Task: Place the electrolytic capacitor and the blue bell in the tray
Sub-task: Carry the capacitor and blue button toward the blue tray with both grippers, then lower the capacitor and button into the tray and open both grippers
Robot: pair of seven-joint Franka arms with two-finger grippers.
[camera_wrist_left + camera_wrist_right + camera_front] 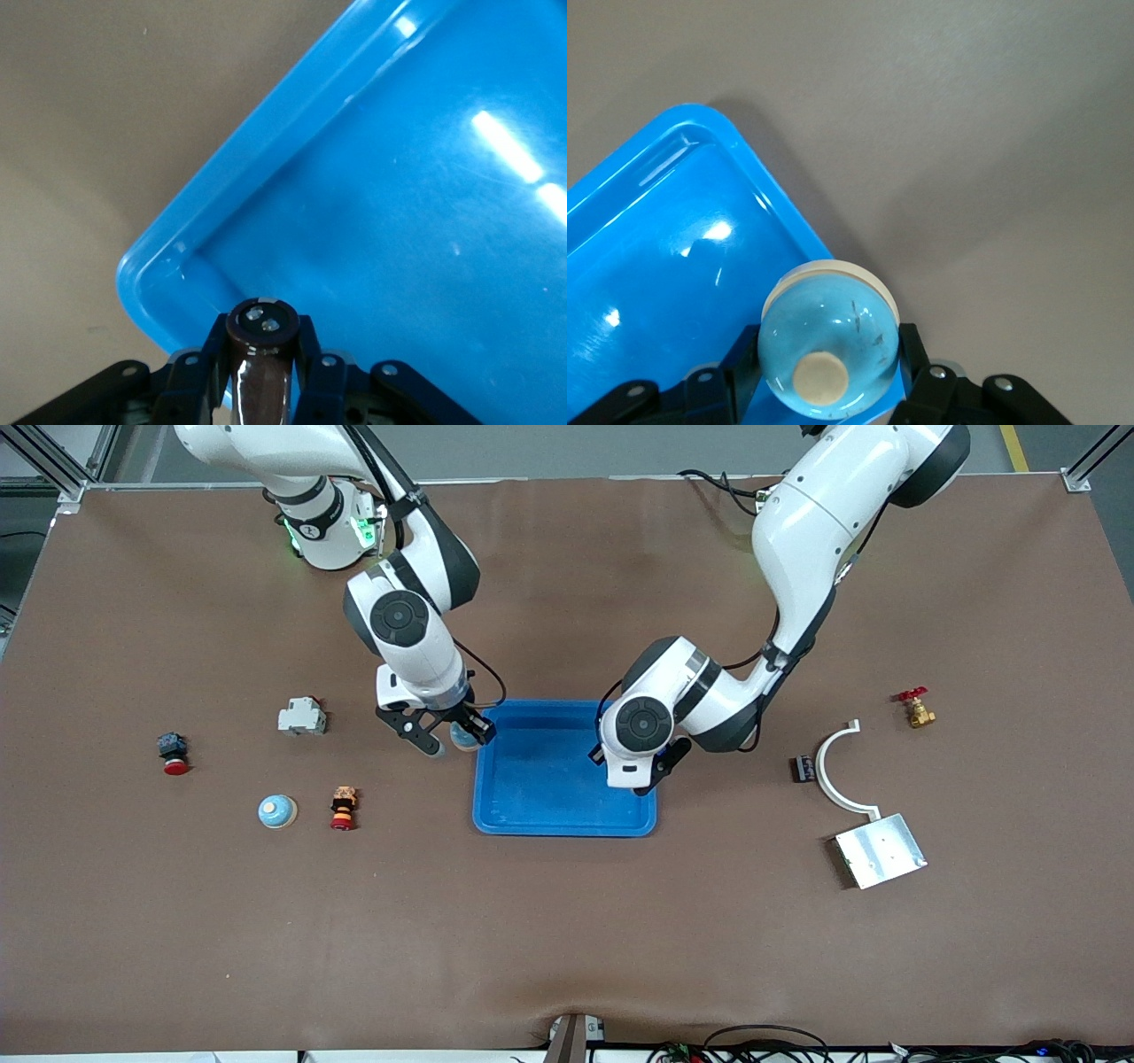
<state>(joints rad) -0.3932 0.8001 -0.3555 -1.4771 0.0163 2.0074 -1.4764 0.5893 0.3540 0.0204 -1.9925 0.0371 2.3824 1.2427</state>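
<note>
The left gripper [640,782] is over the tray [549,815], fingers pinching a small, hard, light capacitor [262,354] round its sides. The right gripper [454,737], over the tray's edge, pinches a smooth, slippery blue bell [828,341]

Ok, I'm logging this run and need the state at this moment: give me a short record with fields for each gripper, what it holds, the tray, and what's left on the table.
left gripper: shut on the electrolytic capacitor, over a corner of the tray
right gripper: shut on the blue bell, over the tray's rim at the right arm's end
tray contents: nothing lying in it yet
second bell: on the table toward the right arm's end, untouched
metal plate: toward the left arm's end
task status: both items held, neither released
</note>
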